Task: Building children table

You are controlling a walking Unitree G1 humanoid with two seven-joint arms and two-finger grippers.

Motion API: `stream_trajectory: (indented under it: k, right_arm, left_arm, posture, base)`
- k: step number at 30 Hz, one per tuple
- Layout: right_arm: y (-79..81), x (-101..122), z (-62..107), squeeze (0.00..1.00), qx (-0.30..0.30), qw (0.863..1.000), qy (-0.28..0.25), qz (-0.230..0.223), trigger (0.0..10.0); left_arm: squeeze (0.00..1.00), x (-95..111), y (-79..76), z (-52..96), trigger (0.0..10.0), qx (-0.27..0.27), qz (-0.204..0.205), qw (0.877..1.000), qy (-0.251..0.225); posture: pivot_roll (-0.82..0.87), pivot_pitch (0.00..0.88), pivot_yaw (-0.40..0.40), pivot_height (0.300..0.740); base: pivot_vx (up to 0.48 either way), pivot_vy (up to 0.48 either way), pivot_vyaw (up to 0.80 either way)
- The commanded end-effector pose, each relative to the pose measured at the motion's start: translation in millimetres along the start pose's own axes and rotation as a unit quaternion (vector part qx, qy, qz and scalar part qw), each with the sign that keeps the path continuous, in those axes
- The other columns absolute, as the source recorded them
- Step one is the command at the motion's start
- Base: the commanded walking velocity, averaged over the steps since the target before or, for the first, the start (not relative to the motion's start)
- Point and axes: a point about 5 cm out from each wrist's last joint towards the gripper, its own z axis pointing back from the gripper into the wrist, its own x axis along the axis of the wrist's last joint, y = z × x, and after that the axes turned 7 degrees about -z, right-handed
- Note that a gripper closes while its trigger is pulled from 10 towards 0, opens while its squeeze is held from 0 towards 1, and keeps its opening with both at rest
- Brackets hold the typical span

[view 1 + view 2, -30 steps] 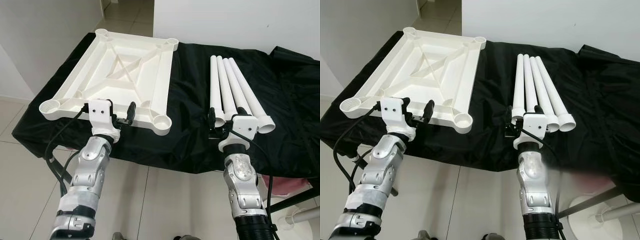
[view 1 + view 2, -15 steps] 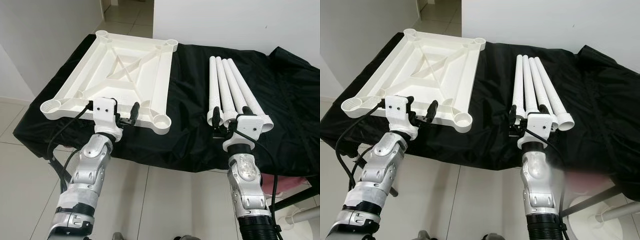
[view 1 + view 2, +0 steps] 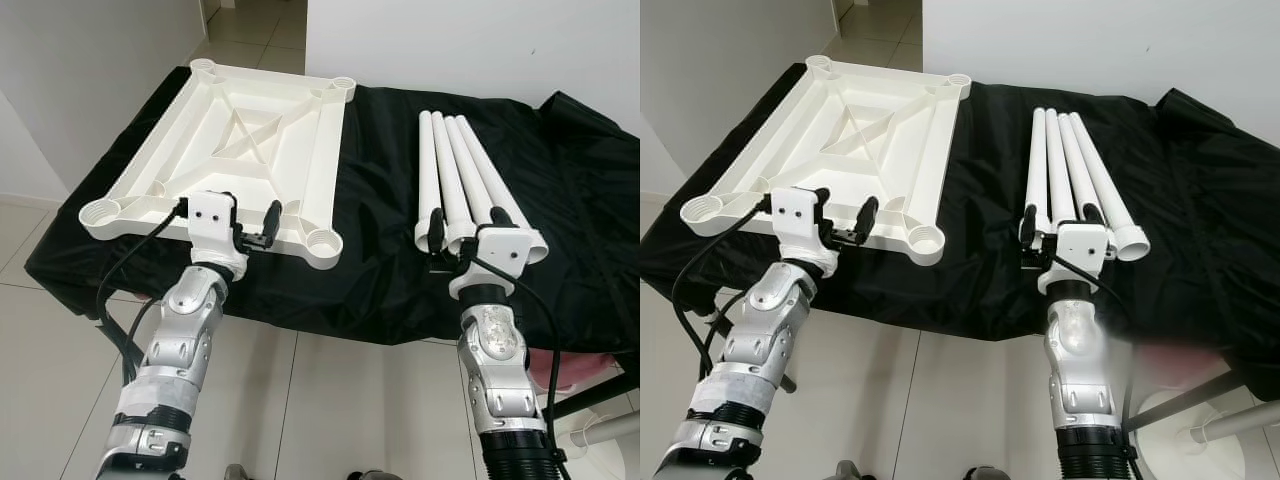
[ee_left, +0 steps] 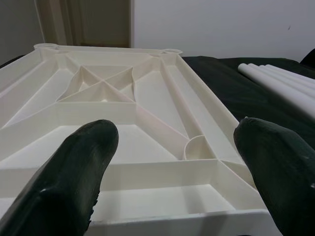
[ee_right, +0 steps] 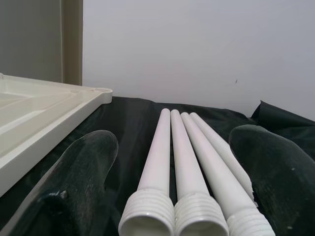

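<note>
A white plastic tabletop [image 3: 240, 140] lies upside down on the left of the black-draped table [image 3: 380, 260], its ribs and round corner sockets [image 3: 324, 240] facing up. Several white legs [image 3: 455, 170] lie side by side on the right, their threaded ends [image 5: 172, 216] toward me. My left gripper [image 3: 250, 208] is open at the tabletop's near edge [image 4: 162, 216], one finger on each side of the middle stretch. My right gripper [image 3: 467, 220] is open just before the legs' near ends, its fingers [image 5: 83, 182] straddling them without touching.
White walls stand behind the table and to its left. Tiled floor lies below the table's front edge. A pink object [image 3: 570, 370] and a white tube frame [image 3: 600, 435] sit low on the right, beside my right arm.
Both arms have reached a little further forward. The right gripper has come up to the legs' threaded ends, and the left gripper has shifted right along the tabletop's near edge.
</note>
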Motion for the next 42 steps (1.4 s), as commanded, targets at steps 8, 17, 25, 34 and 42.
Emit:
stream_trajectory:
  k: [8, 17, 25, 34, 42]
  right_arm:
    - [0.0, -2, -3.7, 0.0, 0.005, 1.0, 0.005, 0.004, 10.0]
    - [2.4, -3, -6.9, 0.0, 0.008, 1.0, 0.005, 0.003, 10.0]
    - [3.9, -3, -9.4, 0.0, 0.012, 1.0, 0.003, 0.004, 10.0]
    - [5.4, -4, -10.4, 0.0, 0.016, 1.0, 0.004, 0.004, 10.0]
    - [5.0, -5, -11.5, 0.0, 0.014, 1.0, 0.004, 0.004, 10.0]
  left_arm:
    - [0.0, 0, 6.0, 2.2, 10.0, 0.007, 0.0, 1.0, -0.001]
    - [0.0, 1, 5.5, 0.6, 10.0, 0.01, 0.001, 1.0, -0.003]
    - [0.0, 4, 7.3, 0.8, 10.0, 0.016, 0.001, 1.0, -0.009]
    - [0.0, 5, 8.7, 2.9, 10.0, 0.03, 0.002, 0.999, -0.02]
    - [0.0, 4, 8.0, 2.8, 10.0, 0.03, 0.005, 0.999, -0.017]
  posture:
    - [-0.09, 0.088, -0.004, 0.74]
    - [-0.08, 0.079, -0.006, 0.74]
    - [-0.07, 0.072, -0.01, 0.74]
    - [-0.07, 0.073, -0.015, 0.74]
    - [-0.06, 0.071, -0.014, 0.74]
  base:
    - [0.238, 0.0, 0.0]
    - [0.3, 0.0, 0.0]
    - [0.305, 0.0, 0.0]
    - [0.067, 0.0, 0.0]
    - [0.0, 0.0, 0.0]
